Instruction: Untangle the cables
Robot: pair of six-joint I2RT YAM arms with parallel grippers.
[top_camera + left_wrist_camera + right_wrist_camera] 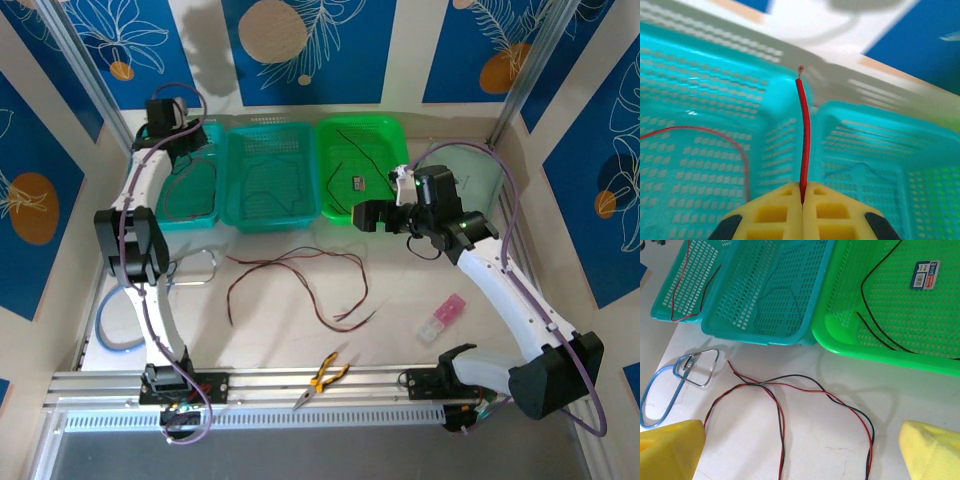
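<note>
The left hand point(802, 194) has its yellow fingers pressed together, pinching a thin red cable point(803, 125) that stands up from them to a frayed tip. It hangs over the teal basket point(685, 165) just left of the middle basket point(870, 150). More red cable curves along that left basket's perforated floor, but I cannot tell if it is the same one.

The right hand point(800, 450) is spread wide and empty above the table point(825, 440), in front of the green basket. Below it lie red and black cables point(780, 415), loosely twisted together.

A blue-grey cable point(785, 295) lies faint inside the middle basket. Right of it, a black cable point(875, 325) lies in the green basket point(840, 335), its end cut off by the frame.

Left of the twisted pair lie a blue tube point(655, 395) and a metal loop point(702, 367). Pliers point(322, 378) lie nearest the arms.
</note>
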